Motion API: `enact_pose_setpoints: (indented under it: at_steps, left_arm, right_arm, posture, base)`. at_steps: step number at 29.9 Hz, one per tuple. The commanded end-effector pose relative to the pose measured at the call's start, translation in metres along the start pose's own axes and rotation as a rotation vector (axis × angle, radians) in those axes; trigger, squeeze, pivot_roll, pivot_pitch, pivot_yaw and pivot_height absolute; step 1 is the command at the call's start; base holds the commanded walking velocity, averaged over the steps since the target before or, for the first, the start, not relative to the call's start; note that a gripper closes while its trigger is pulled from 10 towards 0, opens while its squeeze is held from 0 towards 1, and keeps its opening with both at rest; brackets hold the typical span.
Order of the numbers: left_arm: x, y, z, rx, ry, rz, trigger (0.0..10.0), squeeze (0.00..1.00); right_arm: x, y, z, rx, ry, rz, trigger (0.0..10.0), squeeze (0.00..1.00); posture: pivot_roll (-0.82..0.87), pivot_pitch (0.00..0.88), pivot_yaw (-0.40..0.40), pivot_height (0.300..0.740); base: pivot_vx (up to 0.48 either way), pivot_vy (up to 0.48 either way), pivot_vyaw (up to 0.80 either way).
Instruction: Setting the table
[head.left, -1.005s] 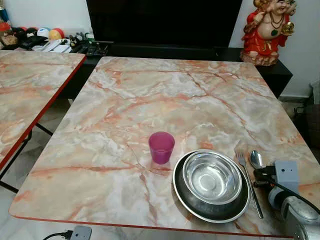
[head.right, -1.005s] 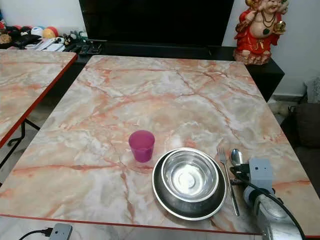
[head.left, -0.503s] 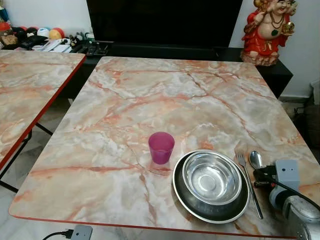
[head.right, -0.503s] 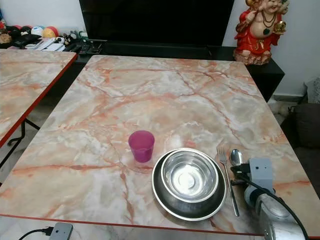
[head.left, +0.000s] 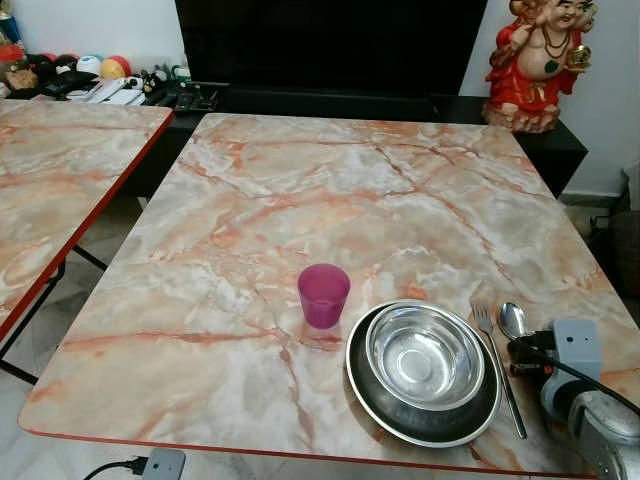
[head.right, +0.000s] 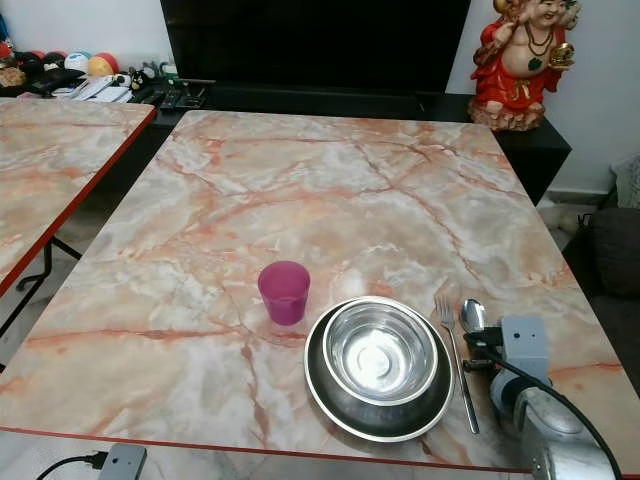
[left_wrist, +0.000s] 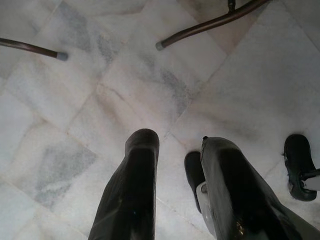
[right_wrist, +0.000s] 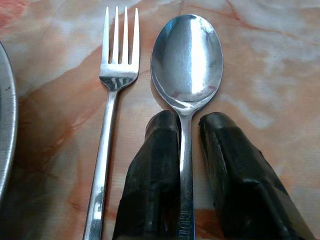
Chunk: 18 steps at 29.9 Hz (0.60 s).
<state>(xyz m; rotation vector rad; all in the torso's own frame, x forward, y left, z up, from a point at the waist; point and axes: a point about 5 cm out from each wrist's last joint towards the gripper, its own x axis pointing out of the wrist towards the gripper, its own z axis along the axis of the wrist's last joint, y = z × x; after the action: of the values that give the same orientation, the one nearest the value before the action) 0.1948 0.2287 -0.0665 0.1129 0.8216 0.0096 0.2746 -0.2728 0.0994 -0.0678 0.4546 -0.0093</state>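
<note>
Right wrist view cuts off the spoon handle between the right gripper fingers, which straddle it narrowly, one pressed against it. One spoon and one fork lie parallel, heads pointing away from the robot, beside one steel bowl nested in one plate on the marble table; one pink cup stands near. Left gripper hangs slightly parted over floor.

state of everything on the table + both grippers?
pink cup: upright, looks empty
steel bowl: empty, sitting in the plate
plate: flat, near table edge
fork: flat, beside the plate
spoon: flat, bowl up, handle between the fingers
right gripper: fingers astride the spoon handle, slight gap on the right side only
left gripper: idle above the floor, open, empty
</note>
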Motion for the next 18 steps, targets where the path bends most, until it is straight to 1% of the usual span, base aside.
enact_pose_setpoints:
  at_steps: [1,7,10,12,18]
  left_arm:
    - [-0.001,-0.003,-0.008,0.011,0.038,-0.010,10.0,0.00]
    - [-0.001,-0.003,-0.008,0.009,0.039,-0.009,10.0,0.00]
    - [-0.001,-0.003,-0.008,0.008,0.038,-0.007,10.0,0.00]
    - [-0.001,-0.003,-0.008,0.008,0.038,-0.008,10.0,0.00]
    - [0.000,-0.004,-0.006,0.008,0.036,-0.011,10.0,0.00]
  right_arm:
    - [-0.001,0.007,-0.014,0.016,0.067,0.040,10.0,0.00]
    - [-0.001,0.007,-0.013,0.007,0.066,0.042,10.0,0.00]
    - [-0.002,0.005,-0.008,0.006,0.053,0.039,10.0,0.00]
    - [-0.002,0.005,-0.005,0.024,0.040,0.041,10.0,0.00]
    - [-0.003,0.001,0.004,-0.005,0.016,0.017,10.0,0.00]
  posture:
    - [-0.12,0.108,0.011,0.740]
    - [-0.12,0.105,0.009,0.740]
    - [-0.12,0.105,0.009,0.740]
    - [-0.12,0.101,0.009,0.740]
    - [-0.13,0.096,0.008,0.740]
  base:
    - [0.000,0.000,0.00]
    - [0.000,0.000,0.00]
    - [0.000,0.000,0.00]
    - [0.000,0.000,0.00]
    - [0.000,0.000,0.00]
